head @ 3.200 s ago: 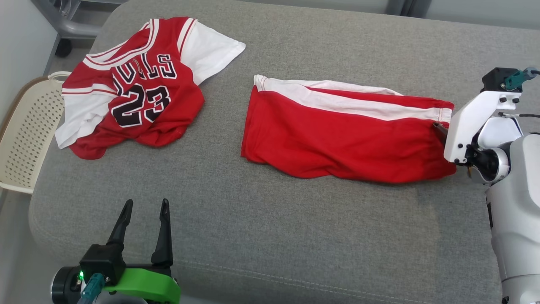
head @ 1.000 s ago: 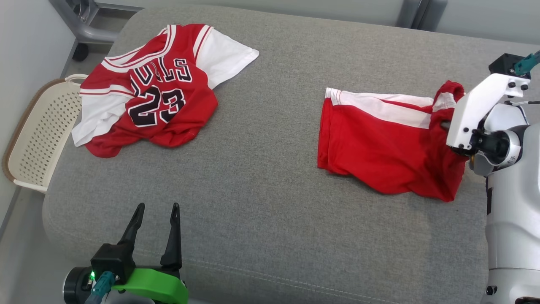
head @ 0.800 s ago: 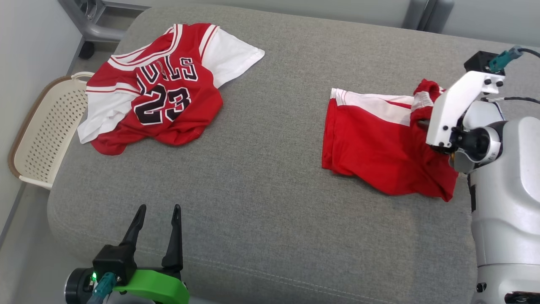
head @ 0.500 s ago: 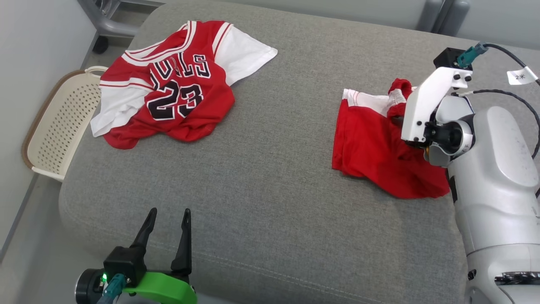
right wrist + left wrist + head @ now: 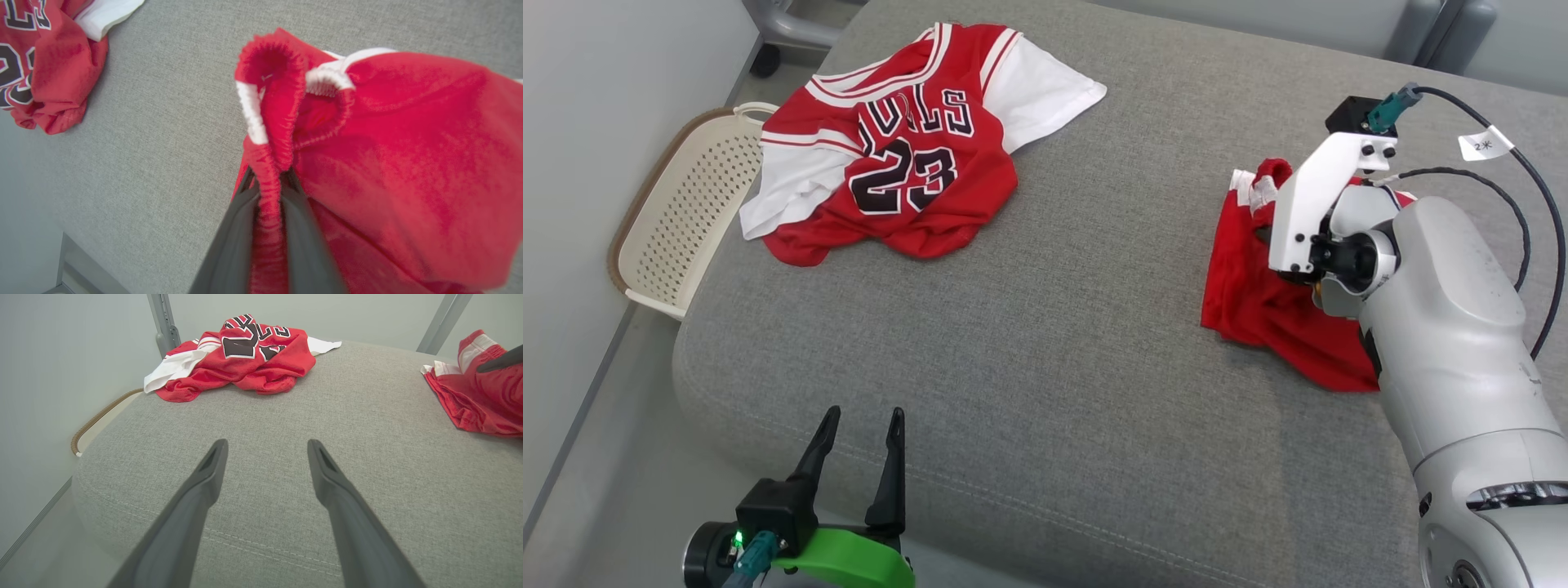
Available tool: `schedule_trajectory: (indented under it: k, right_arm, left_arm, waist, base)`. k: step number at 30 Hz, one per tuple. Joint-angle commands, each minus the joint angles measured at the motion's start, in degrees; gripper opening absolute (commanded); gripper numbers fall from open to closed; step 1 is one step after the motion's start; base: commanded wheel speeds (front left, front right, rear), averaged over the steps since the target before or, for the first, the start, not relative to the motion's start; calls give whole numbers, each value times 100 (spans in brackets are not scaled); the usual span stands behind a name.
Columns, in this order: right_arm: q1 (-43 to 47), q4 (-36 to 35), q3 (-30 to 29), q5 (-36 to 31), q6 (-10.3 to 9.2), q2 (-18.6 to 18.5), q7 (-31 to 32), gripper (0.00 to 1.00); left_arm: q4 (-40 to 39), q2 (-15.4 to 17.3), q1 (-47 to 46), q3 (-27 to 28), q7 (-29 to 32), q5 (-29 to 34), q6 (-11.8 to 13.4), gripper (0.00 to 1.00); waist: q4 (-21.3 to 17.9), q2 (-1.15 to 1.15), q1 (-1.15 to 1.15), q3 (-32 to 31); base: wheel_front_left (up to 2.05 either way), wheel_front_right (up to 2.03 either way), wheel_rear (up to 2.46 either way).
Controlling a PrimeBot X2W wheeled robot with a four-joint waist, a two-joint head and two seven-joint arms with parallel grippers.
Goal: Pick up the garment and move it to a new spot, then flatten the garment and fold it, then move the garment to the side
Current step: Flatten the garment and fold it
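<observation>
Left gripper point(image 5: 864, 414): at the near edge of the grey cushion point(image 5: 1054, 351), fingers spread wide, holding nothing.

Right gripper point(image 5: 270, 183): jaws drawn narrow onto the elastic waistband of the red shorts point(image 5: 1254, 298), over the right side of the cushion. The waistband fold is pinched between the fingers and bulges above them. The rest of the cloth sags, and part of it rests on the cushion.

Risks, as we judge them:
- It is a one-point hold on a gathered band. A fast swing could slide the elastic out of the pinch and drop the shorts in a heap.
- The trailing cloth drags on the rough weave. It may roll under itself and leave extra creases to flatten.
- The forearm covers part of the shorts in the head view, so a snag there would go unnoticed.

Orientation: the waistband end is raised. The leg-hem edge lies low and faces the robot's left, toward the jersey point(image 5: 907, 163). The shorts are bunched, so we cannot read a clean long axis. The visible cloth runs roughly near to far.

The jersey sits well apart at the far left, beside a perforated basket point(image 5: 678, 237).
</observation>
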Motion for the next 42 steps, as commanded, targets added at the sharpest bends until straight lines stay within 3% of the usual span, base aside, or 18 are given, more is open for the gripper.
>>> schedule_trajectory:
  k: [1, 10, 19, 20, 21, 22, 23, 34, 42]
  right_arm:
    - [-124, 65, 130, 48, -1, -9, -105, 100]
    - [-376, -68, 652, 750, -1, -16, -635, 100]
    - [-70, -362, 631, 412, -1, -202, -1053, 100]
    - [11, -400, 624, 306, -1, -274, -1093, 92]
    - [92, -437, 593, 202, -1, -331, -1129, 46]
    - [190, -465, 553, 104, -1, -365, -1166, 15]
    - [292, -500, 537, 37, -1, -375, -1199, 0]
    - [866, -675, 386, -567, -2, -220, -1334, 0]
    - [1154, -699, 727, -510, -2, -63, -1293, 0]
  left_arm:
    - [13, -11, -92, 2, -42, -44, 15, 100]
    - [64, 16, -135, 72, -97, -80, 55, 100]
    - [41, 71, -77, 73, -79, -112, 93, 100]
    - [34, 75, -69, 72, -69, -116, 101, 100]
    - [26, 78, -61, 71, -63, -120, 110, 100]
    - [15, 84, -52, 67, -62, -123, 118, 100]
    - [2, 88, -41, 68, -55, -128, 117, 100]
    - [-16, 64, -106, 26, -83, -161, 99, 100]
    - [66, 43, -118, 27, -120, -200, 83, 100]
  waist:
    - [19, 0, 0, 38]
    - [-174, 0, 0, 4]
    - [-428, 0, 0, -203]
    - [-442, 0, 0, -217]
    - [-453, 0, 0, -231]
    - [-462, 0, 0, -239]
    - [-468, 0, 0, -243]
    - [-419, 0, 0, -94]
    - [-323, 0, 0, -71]
  base:
    - [0, 0, 0]
    - [0, 0, 0]
    - [0, 0, 0]
    - [0, 0, 0]
    - [0, 0, 0]
    - [0, 0, 0]
    - [0, 0, 0]
    - [0, 0, 0]
    - [0, 0, 0]
